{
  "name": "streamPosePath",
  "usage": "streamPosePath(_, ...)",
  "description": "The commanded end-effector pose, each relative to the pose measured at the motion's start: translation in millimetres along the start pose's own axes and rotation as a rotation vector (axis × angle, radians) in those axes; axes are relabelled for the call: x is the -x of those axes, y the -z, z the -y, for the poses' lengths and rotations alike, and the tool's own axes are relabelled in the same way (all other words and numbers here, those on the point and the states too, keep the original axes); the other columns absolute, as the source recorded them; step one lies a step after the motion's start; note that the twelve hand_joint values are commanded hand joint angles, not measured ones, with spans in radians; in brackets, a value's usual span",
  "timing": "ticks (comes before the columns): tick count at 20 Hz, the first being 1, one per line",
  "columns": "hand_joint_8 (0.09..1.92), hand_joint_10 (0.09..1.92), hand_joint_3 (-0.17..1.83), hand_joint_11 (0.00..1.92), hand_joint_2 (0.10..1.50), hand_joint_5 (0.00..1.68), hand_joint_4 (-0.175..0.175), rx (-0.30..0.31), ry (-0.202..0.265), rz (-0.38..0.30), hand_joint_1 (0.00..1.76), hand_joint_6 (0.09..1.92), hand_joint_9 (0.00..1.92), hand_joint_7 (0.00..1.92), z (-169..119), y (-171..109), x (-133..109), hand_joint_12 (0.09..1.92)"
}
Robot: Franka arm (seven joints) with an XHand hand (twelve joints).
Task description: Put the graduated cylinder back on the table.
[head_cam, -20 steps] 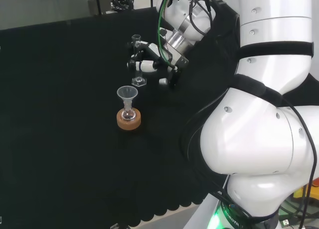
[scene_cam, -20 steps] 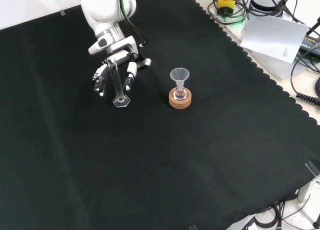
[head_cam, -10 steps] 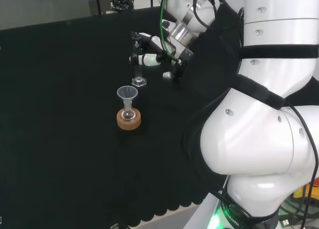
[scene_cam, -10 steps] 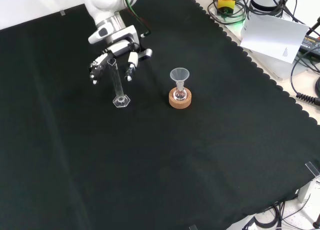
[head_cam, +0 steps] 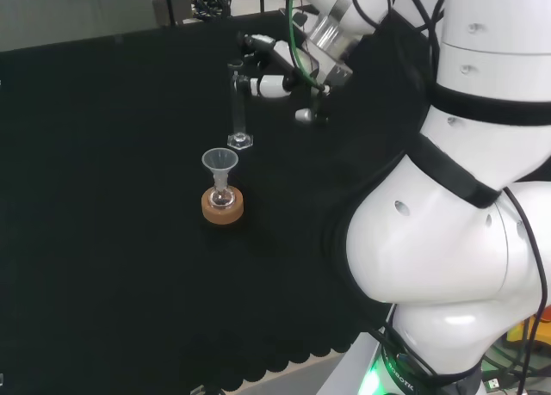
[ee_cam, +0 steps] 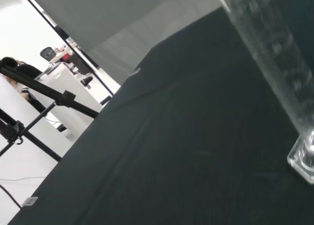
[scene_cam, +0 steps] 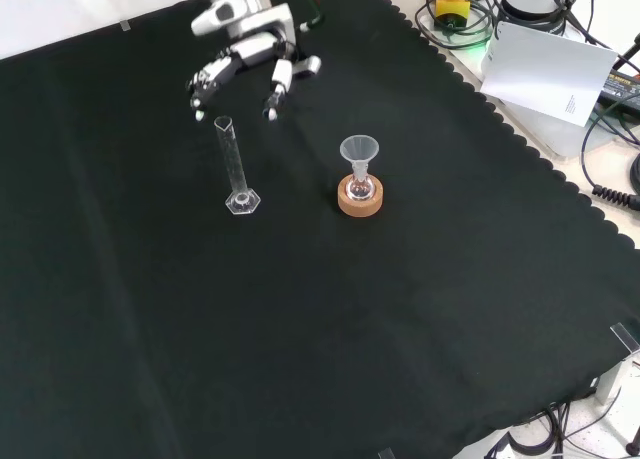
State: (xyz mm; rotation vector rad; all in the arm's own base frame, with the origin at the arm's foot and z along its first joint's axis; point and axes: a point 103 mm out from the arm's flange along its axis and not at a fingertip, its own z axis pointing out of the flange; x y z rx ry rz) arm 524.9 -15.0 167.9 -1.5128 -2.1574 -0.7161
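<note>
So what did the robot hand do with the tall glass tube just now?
The robot hand let go of the graduated cylinder and pulled up and away, toward the front view's top. Its fingers are spread open now. The cylinder stayed upright on the black cloth, and the funnel on its cork ring didn't move.

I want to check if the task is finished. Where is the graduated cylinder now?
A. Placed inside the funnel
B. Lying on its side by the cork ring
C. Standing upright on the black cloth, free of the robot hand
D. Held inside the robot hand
C: the graduated cylinder stands on its base on the cloth, with the robot hand open and apart from it.
</note>
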Motion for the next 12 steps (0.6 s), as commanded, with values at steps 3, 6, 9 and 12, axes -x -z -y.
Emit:
streamPosePath(3, 0.7, 0.09, -0.17, 0.18, 0.93, 0.32, -0.08, 0.009, -0.051, 0.263, 0.74, 0.09, 0.57, 0.08, 47, 64, -39, 1.42)
streamPosePath(6, 0.7, 0.09, -0.17, 0.18, 0.93, 0.32, -0.08, 0.0, -0.068, 0.315, 0.74, 0.09, 0.57, 0.08, 59, 81, -48, 1.42)
streamPosePath(9, 0.7, 0.09, -0.17, 0.18, 0.93, 0.32, -0.08, 0.0, -0.092, 0.343, 0.74, 0.09, 0.57, 0.08, 74, 94, -54, 1.42)
streamPosePath(12, 0.7, 0.09, -0.17, 0.18, 0.93, 0.32, -0.081, 0.003, -0.11, 0.358, 0.74, 0.09, 0.57, 0.09, 89, 101, -59, 1.42)
